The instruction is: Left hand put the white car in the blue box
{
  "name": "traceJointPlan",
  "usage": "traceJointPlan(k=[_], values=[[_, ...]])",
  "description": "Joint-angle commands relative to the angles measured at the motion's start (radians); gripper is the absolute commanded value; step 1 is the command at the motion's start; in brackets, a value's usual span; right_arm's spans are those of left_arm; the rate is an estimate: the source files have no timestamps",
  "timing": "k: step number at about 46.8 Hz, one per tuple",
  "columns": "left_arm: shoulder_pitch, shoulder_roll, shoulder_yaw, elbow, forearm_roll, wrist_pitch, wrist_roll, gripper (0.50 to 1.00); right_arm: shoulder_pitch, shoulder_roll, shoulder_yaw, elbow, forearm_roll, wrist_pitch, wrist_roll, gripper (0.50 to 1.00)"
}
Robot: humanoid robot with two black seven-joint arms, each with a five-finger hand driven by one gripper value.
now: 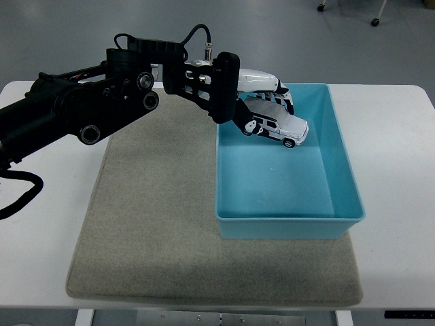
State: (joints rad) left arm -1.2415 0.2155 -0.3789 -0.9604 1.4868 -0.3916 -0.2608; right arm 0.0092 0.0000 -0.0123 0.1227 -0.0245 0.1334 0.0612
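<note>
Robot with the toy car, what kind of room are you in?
Probably a lab or workshop: a plain white table with a grey mat, a bare grey floor, and chair wheels at the back.

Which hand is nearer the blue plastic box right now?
Left. The left hand is over the blue plastic box, gripping the white toy car above its far-left part. The right hand is out of view.

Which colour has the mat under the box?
Beige-grey mat, clearest in the head view.
</note>
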Motion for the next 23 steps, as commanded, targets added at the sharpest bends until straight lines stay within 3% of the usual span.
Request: traceJointPlan(k=[1, 18, 23], values=[[0.000, -0.010, 0.043, 0.011, -0.002, 0.007, 0.000, 0.500, 0.000, 0.000, 0.000, 0.000, 0.000, 0.000, 0.000, 0.936], [0.048, -0.045, 0.064, 0.028, -0.003, 0.045, 0.000, 0.505, 0.000, 0.000, 0.000, 0.000, 0.000, 0.000, 0.000, 0.936], [0.051, -0.045, 0.064, 0.037, -0.006, 0.060, 0.000, 0.636, 0.000, 0.000, 0.000, 0.000, 0.000, 0.000, 0.000, 0.936]])
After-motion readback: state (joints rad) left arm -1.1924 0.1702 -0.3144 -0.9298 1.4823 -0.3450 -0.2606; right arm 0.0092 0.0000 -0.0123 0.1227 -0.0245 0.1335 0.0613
